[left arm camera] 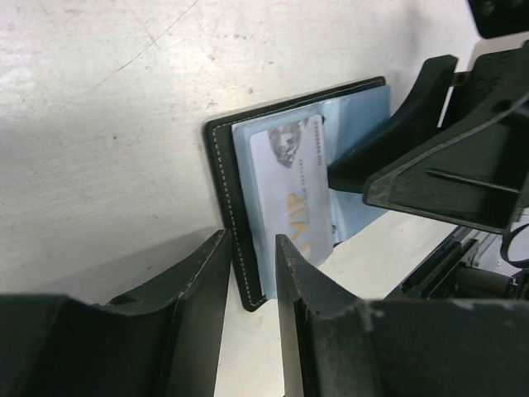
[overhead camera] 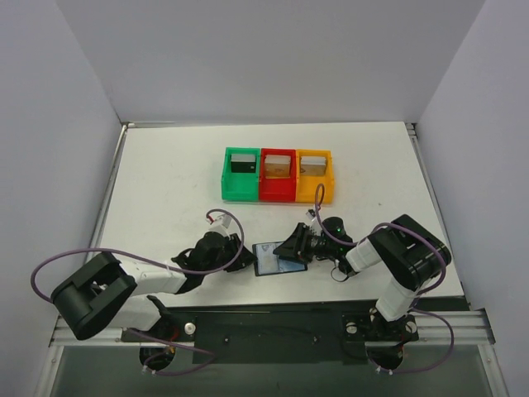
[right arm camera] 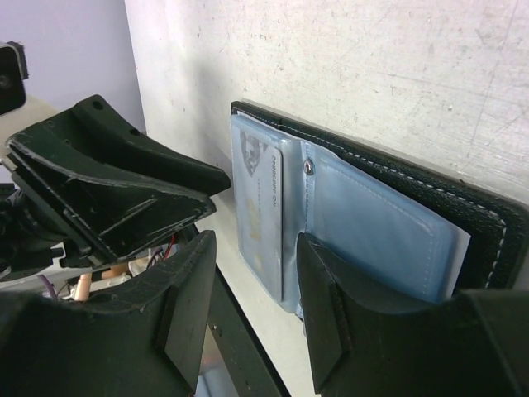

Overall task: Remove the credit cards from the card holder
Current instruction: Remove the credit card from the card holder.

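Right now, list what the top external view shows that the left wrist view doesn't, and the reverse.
Top external only: the green bin, red bin and orange bin. Left wrist only: VIP lettering on the card and white edge stitching. Both: the open card holder on the table, left pincer and right pincer at it.

Probably a lab, white-walled test table (overhead camera: pixel 165 178)
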`<state>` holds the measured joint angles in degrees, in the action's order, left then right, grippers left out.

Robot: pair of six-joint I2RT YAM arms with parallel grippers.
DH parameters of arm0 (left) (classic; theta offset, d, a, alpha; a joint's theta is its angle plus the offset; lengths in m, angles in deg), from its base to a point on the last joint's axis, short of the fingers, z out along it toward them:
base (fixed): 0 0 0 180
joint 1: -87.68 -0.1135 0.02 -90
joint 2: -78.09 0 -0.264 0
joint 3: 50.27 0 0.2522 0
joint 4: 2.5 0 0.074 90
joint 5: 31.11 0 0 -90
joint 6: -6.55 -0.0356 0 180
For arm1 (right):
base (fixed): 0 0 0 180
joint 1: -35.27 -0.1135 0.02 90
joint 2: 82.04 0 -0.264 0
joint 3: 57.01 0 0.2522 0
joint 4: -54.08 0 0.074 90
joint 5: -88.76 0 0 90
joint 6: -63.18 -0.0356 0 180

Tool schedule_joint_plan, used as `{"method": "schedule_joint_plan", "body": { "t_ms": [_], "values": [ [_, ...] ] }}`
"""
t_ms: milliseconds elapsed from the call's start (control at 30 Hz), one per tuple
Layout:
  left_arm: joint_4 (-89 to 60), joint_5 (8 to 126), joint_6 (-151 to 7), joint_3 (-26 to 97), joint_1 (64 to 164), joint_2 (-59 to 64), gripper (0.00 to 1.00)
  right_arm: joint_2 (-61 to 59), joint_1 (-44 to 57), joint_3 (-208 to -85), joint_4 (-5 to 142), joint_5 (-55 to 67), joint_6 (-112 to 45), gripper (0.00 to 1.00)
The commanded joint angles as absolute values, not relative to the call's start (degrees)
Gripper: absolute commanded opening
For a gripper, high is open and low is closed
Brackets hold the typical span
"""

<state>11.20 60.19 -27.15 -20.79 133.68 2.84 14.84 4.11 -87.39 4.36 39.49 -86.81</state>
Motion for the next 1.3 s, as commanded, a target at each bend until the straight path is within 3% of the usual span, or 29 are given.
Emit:
{"method": "schedule_joint_plan", "body": {
  "t_ms": [0,267,633,1267],
  "values": [
    [12.48,59.50,-27.99,-19.46,133.38,1.01,0.38,14.73,4.07,-88.35,4.65,39.63,-84.74,0.41],
    [15.47,59.94,-27.37,-18.76,133.47,-0.67,0.38,14.38,4.07,-88.08,5.35,39.45,-84.39,0.41],
    [12.31,57.04,-26.76,-20.34,133.38,6.10,0.38,14.29,3.98,-87.99,5.44,39.28,-84.21,0.42],
    [18.02,58.89,-25.53,-18.67,134.61,-0.93,0.38,14.38,3.98,-87.73,5.27,39.28,-84.30,0.42]
  ]
}}
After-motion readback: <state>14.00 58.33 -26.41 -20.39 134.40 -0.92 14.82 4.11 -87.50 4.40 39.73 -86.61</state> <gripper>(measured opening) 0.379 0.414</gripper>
